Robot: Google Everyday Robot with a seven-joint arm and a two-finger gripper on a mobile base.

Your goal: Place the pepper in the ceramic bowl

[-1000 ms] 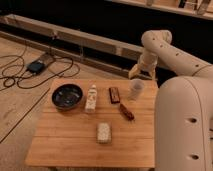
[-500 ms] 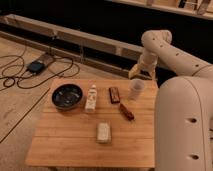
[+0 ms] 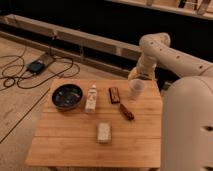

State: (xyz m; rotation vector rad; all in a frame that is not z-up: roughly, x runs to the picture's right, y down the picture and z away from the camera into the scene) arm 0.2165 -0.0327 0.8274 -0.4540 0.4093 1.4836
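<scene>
The slender, tapered, dark red-brown pepper (image 3: 126, 111) lies slantwise, apart from the ceramic bowl (image 3: 67, 98). The gripper (image 3: 136, 76) hangs above the white cup (image 3: 136, 89); it is open and empty.

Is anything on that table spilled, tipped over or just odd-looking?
Nothing stands out. The ceramic bowl sits upright, the pepper lies flat near the dark bar, and nothing is spilled on the wooden table. The gripper hangs just above the white cup at the table's back edge.

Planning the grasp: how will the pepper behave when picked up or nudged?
The pepper looks small and slender, so probably light. Its rounded, tapering shape may roll or pivot if nudged. The gripper hangs by the white cup, beyond the pepper.
</scene>
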